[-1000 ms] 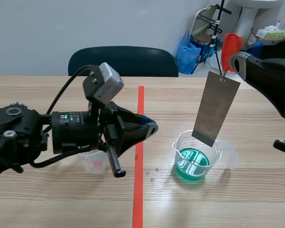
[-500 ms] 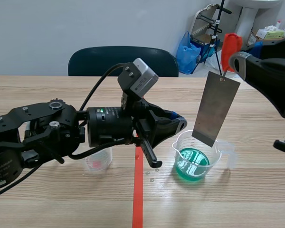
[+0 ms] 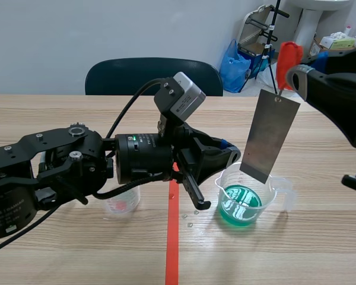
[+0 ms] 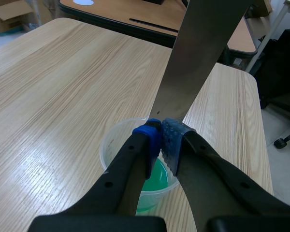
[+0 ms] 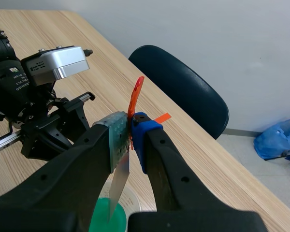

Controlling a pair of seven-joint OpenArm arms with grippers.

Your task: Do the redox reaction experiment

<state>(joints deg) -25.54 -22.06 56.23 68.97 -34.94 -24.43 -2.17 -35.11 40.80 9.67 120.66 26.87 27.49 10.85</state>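
Between the tips of the left gripper (image 4: 161, 140) nothing is held: its blue pad and its clear dotted pad are pressed together, clenched on themselves. Just ahead of those tips the lower edge of a flat grey rectangular metal plate (image 4: 198, 53) is seen; whether it is touched by them cannot be told. Directly under the gripper a clear round plastic beaker (image 4: 108, 145) is set on the light wooden table (image 4: 53, 82), with a shallow pool of green liquid (image 4: 158, 176) in its bottom.

Between the fingers of the right gripper (image 5: 130, 128), which is raised above and beyond the beaker, a thin orange-red plastic tab (image 5: 135, 96) is grasped, the pads closed tight on it. The plate is hung below this tab by a small hole near its top edge and is slanted down toward the beaker's mouth. Its lower edge is held above the liquid, about level with the rim; whether it dips below the rim cannot be told.

Behind the left gripper, partly hidden by its arm, a small clear cup (image 3: 121, 202) with a pinkish trace inside is found, well apart from the beaker and across an orange-red tape line (image 3: 172, 255) from it. Beyond the far table edge a dark blue chair (image 3: 154, 74) is placed, and a blue bag (image 3: 232, 62) is seen on the floor past it.
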